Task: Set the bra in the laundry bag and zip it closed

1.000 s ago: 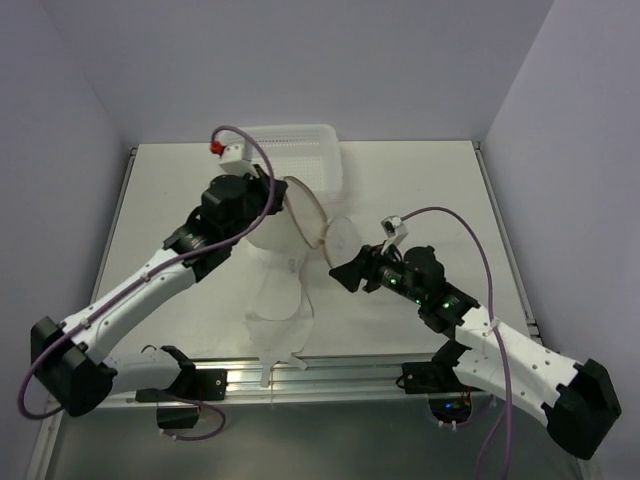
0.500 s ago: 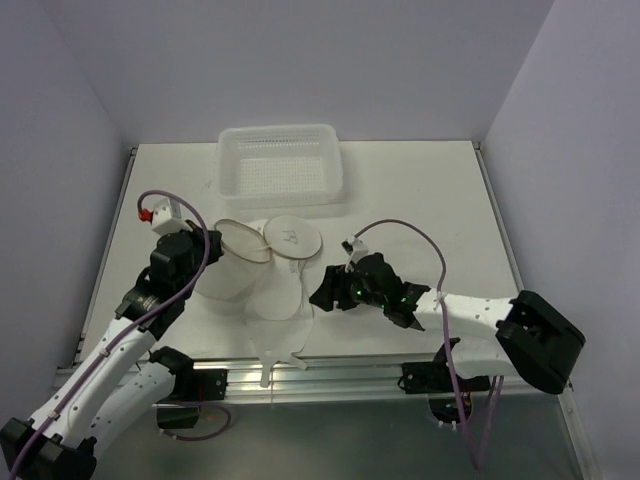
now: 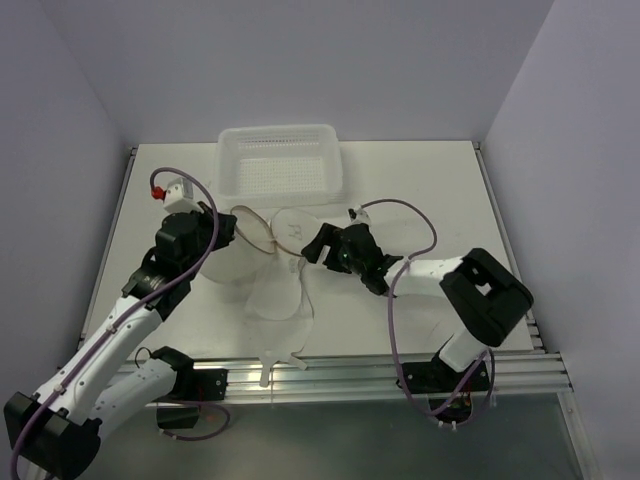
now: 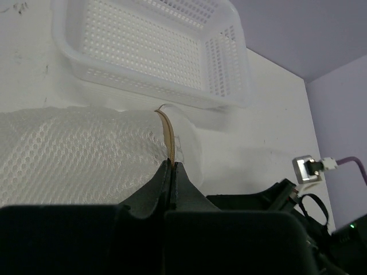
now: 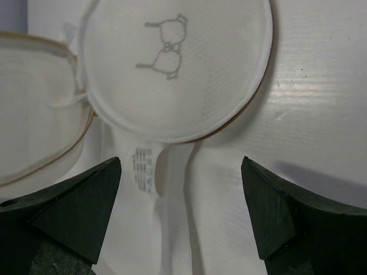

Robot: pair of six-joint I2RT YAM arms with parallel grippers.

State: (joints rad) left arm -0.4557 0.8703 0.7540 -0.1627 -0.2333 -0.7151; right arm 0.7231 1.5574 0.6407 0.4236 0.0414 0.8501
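Observation:
The laundry bag (image 3: 272, 226) lies open as two round mesh discs just in front of the basket. My left gripper (image 3: 231, 224) is shut on the beige rim of the left disc (image 4: 167, 129), holding it well above the table. The right disc (image 5: 172, 69) shows the small bra drawing. The bra (image 3: 277, 303), soft white fabric, lies flat under and in front of the discs, and a strap reaches the table's front edge. My right gripper (image 3: 313, 243) hovers open just right of the drawing disc, above the bra fabric (image 5: 172, 229) and its care label (image 5: 143, 169), with nothing between the jaws (image 5: 180, 172).
A white perforated basket (image 3: 281, 131) stands at the back centre, close behind the bag (image 4: 143, 91). The right arm's cable (image 3: 400, 215) loops over the table right of the gripper. Purple walls close in the table on three sides.
The left arm lowered the bag a little from up near the basket and moved it left and slightly toward the front. The right gripper moved left and farther in, to the drawing disc, and opened wider.

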